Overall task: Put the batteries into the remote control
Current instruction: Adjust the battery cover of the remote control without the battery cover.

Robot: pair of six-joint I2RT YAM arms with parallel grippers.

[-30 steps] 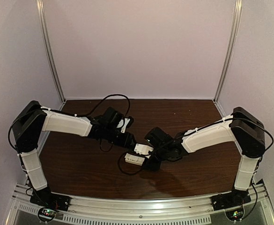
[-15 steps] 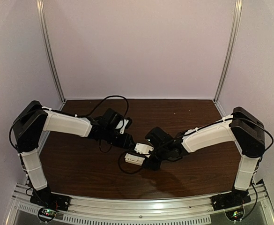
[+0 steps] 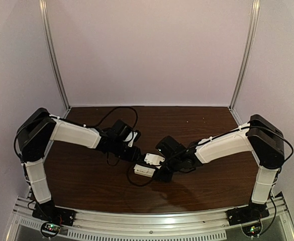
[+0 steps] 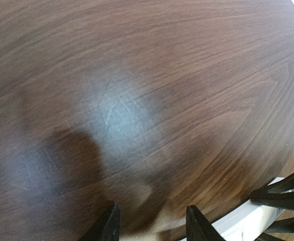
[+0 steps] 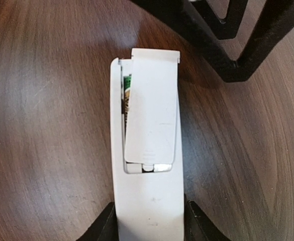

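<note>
"As your arms reach over the table (image 5: pixel 41 125), where is the remote control (image 5: pixel 149 201)?"

"It lies back-up on that table, its near end clamped between the fingers of my right gripper (image 5: pixel 149 225). A loose white cover plate (image 5: pixel 151 108) rests askew on the remote's back. A sliver of one battery (image 5: pixel 127 95) shows along the plate's left edge."

"And your left gripper (image 4: pixel 152 227)?"

"Its jaws stand apart, holding nothing, over bare table just beyond the remote's far end."

Wood table (image 4: pixel 136 75) (scuffed), white cover plate (image 5: pixel 152 110)
</note>
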